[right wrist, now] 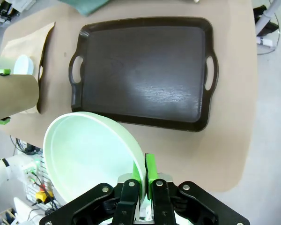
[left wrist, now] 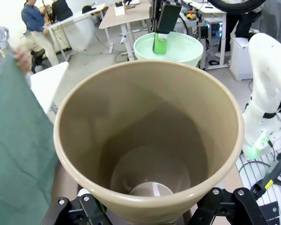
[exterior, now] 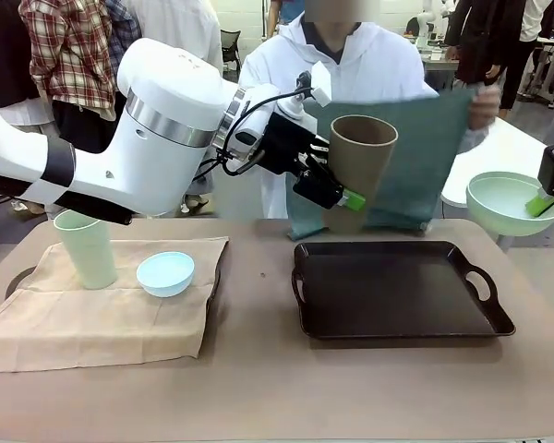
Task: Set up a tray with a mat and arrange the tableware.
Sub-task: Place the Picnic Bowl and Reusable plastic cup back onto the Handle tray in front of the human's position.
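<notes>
My left gripper [exterior: 340, 198] grips the brown tumbler [exterior: 358, 166], held tilted in the air above the dark tray's [exterior: 397, 325] far left edge. The left wrist view looks straight into the brown tumbler [left wrist: 147, 140]. My right gripper [exterior: 545, 203] is shut on the rim of the mint green bowl [exterior: 508, 201], raised off the table's right end; its rim sits pinched between the green pads [right wrist: 151, 168]. The pale green tumbler [exterior: 85, 247] and light blue bowl [exterior: 165, 273] stand on a beige cloth [exterior: 102, 318] at left. A person holds a teal mat [exterior: 415, 157] upright behind the tray.
The dark tray [right wrist: 145, 75] lies bare at the table's right centre, handles at both short ends. The person's hand [exterior: 485, 103] grips the mat's top corner. A white side table [exterior: 499, 152] stands at the far right.
</notes>
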Available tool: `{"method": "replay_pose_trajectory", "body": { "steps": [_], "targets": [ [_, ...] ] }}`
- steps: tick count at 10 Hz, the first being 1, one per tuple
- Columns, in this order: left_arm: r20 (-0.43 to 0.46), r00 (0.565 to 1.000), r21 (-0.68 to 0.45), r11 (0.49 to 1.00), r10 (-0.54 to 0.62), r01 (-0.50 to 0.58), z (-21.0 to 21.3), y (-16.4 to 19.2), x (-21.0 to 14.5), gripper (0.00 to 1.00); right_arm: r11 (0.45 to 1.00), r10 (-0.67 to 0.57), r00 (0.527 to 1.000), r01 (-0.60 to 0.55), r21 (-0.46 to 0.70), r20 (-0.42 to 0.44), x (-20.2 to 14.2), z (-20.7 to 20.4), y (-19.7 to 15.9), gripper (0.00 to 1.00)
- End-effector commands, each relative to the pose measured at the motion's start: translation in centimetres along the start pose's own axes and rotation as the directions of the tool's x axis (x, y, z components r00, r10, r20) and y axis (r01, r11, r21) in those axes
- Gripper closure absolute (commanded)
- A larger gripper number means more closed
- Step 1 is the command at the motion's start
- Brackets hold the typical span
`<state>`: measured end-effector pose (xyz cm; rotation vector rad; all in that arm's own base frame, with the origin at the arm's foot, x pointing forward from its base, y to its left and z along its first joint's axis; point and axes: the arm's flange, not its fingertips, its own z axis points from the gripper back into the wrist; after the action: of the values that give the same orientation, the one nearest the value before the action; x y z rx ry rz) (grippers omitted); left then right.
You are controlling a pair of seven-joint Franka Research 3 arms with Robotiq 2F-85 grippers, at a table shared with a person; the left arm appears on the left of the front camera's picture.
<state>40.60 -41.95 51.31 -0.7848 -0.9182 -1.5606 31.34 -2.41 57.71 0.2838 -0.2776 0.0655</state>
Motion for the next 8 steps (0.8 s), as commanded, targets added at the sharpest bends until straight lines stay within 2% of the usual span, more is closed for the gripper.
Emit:
{"method": "replay_pose_trajectory", "body": {
  "steps": [1, 8],
  "targets": [
    [0.009, 1.000, -0.007, 1.000, -0.018, 0.018, 0.21, 0.03, 0.01, 0.74, 1.000, 0.000, 1.000, 0.000, -0.001, -0.002, 0.18, -0.25, -0.13, 1.00],
    [0.009, 1.000, -0.007, 1.000, -0.018, 0.018, 0.21, 0.03, 0.01, 0.74, 1.000, 0.000, 1.000, 0.000, -0.001, -0.002, 0.18, -0.25, -0.13, 1.00]
  ]
}}
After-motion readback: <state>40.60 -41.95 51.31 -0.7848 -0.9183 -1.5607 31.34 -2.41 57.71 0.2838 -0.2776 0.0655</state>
